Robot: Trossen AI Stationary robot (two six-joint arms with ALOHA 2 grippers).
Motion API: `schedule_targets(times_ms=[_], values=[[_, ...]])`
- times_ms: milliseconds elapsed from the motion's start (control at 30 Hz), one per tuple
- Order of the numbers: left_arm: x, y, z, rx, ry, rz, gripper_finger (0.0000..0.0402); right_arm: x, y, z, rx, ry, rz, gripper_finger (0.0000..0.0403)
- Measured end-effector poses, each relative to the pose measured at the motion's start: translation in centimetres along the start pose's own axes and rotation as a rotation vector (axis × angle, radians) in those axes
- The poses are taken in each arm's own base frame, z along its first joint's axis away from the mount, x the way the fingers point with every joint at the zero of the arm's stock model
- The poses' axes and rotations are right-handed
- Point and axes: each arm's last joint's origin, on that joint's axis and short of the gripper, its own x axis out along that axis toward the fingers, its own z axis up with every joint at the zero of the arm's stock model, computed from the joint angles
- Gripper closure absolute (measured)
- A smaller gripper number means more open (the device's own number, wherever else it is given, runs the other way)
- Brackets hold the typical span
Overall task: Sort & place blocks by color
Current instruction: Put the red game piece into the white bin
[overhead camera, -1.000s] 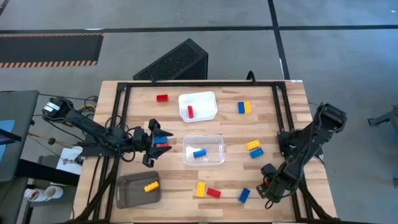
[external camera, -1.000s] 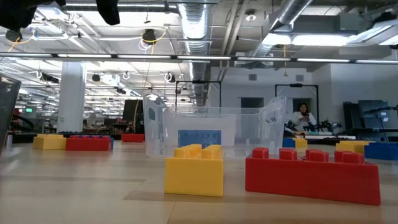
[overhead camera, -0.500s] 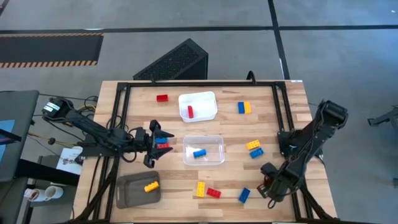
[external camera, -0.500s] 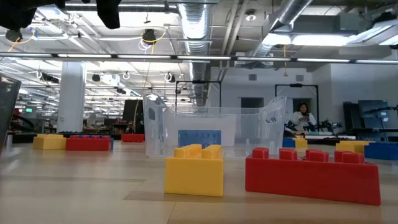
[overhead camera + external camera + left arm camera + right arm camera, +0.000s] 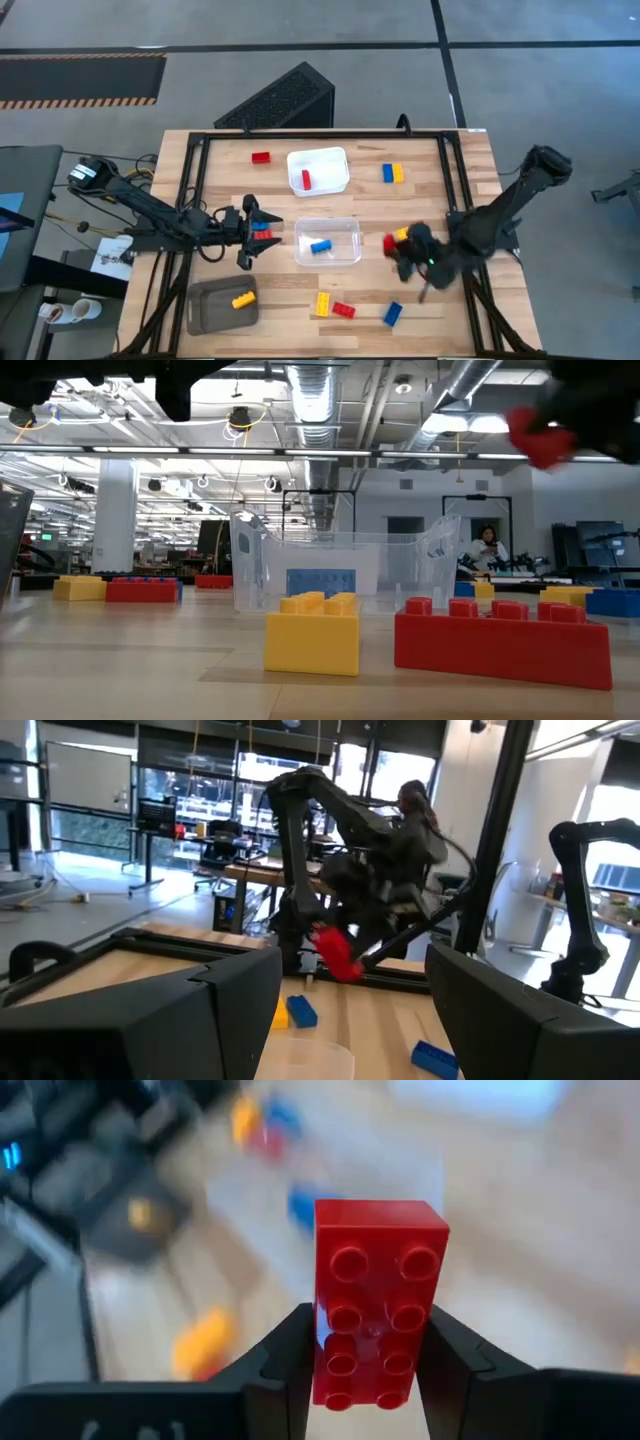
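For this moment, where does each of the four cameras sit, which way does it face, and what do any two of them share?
High view: overhead, straight down on the table, both arms showing.
Low view: table-top height, facing the room; yellow block near.
Left wrist view: past the open left gripper toward the right arm.
Right wrist view: down its fingers, the right gripper shut on the red block.
Shared: that red block shows in all four.
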Motion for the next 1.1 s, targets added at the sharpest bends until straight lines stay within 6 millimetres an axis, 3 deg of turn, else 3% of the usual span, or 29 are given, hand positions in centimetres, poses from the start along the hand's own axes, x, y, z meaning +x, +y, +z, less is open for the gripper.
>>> schedule_targets(times_ms=[133,267,467,600,733,1100], values=[[0.0,0.1,0.0,-0.018,-0.002,0.021,0.0165,2.9,0.0,4.6,-0.106,-0.17,-0.015,0.0269],[0.0,0.1,0.0,-0.02,-0.004,0.035,0.0165,5.9,-0.7,9.6,-0.173,-0.251,0.105,0.027],[0.0,0.1,0.0,-0.019,-0.003,0.036,0.0165,10.1,-5.4,15.3,-0.137,-0.315,0.147,0.0257],[0.0,0.1,0.0,-0.019,-0.002,0.036,0.0165,12.9,-9.0,17.1,-0.059,-0.305,0.131,0.0265],[0.0,0.1,0.0,-0.001,-0.002,0.038,0.0165,15.2,-10.8,17.9,-0.057,-0.272,0.087,0.0261],[0.0,0.2,-0.1,0.007,0.004,0.062,0.0165,19.9,-12.1,19.6,-0.079,-0.102,0.008,0.024]])
